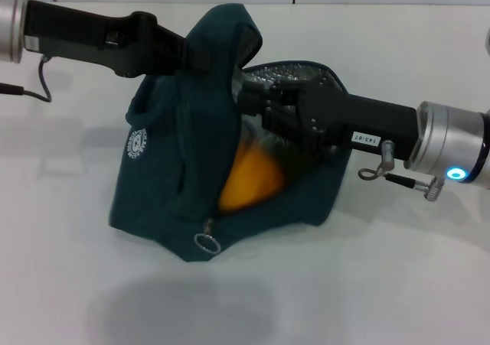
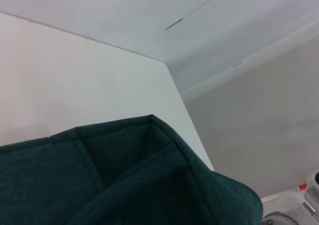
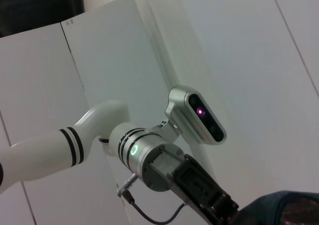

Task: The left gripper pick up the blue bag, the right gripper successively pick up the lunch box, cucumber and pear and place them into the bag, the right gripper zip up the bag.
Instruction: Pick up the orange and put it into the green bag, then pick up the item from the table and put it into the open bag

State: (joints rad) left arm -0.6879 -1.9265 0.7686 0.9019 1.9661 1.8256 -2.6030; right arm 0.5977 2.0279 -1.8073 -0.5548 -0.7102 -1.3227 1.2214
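Note:
The blue bag [image 1: 164, 177] stands in the middle of the white table, its mouth open toward the right and silver lining [image 1: 287, 73] showing. My left gripper [image 1: 191, 53] comes from the upper left and is shut on the bag's handle [image 1: 226, 27], holding it up. Its fabric fills the bottom of the left wrist view [image 2: 124, 180]. My right gripper [image 1: 272, 127] reaches into the bag's mouth from the right, just above the orange-yellow pear [image 1: 249, 178], which lies inside the bag. The ring zip pull [image 1: 207, 243] hangs at the front. The lunch box and cucumber are out of view.
The white table [image 1: 398, 284] runs to a wall behind. The right wrist view shows my left arm [image 3: 149, 160], its wrist camera [image 3: 197, 116] and a corner of the bag [image 3: 286, 210].

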